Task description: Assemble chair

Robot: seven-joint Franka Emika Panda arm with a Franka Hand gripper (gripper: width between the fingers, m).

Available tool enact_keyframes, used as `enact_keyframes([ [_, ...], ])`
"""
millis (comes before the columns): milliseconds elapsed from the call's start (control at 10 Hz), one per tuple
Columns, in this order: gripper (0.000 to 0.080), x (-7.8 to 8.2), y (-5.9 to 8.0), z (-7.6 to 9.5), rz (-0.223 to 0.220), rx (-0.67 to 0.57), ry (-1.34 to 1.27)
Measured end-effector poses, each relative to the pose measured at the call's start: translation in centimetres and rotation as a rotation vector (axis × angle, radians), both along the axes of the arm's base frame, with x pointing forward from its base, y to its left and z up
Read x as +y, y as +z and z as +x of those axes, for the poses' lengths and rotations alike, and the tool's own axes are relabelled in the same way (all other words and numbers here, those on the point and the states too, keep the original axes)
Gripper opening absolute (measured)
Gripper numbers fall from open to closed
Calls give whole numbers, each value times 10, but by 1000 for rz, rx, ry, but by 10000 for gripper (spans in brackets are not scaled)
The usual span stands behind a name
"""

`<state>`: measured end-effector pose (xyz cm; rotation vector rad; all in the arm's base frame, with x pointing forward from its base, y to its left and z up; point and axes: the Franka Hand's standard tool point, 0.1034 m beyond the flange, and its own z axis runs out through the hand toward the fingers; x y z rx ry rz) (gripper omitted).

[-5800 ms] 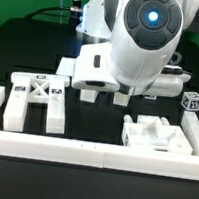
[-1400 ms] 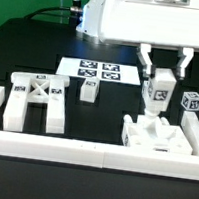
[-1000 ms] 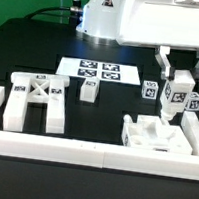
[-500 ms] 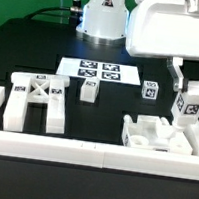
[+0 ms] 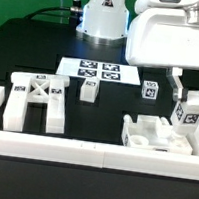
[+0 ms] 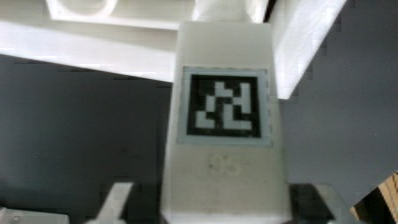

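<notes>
One tagged post (image 5: 190, 115) pinched in claw (image 5: 191, 97), hanging at the exterior view's right end of seat slab (image 5: 156, 135). Keep it plumb, align over mating hole, lower slowly.

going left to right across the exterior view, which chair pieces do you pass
X-braced frame → small post → small tagged block → held post, clamped in the gripper. The seat slab and the marker board span several of these, so they are left out.
</notes>
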<state>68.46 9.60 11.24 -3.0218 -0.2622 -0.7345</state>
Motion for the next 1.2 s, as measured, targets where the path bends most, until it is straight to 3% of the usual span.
enact_keyframes([
  [200,291,1,-7,-1,-1,8,1],
  [600,291,3,-7,-1,-1,-3,5],
  [1200,291,8,-18,-3,0,-56,10],
])
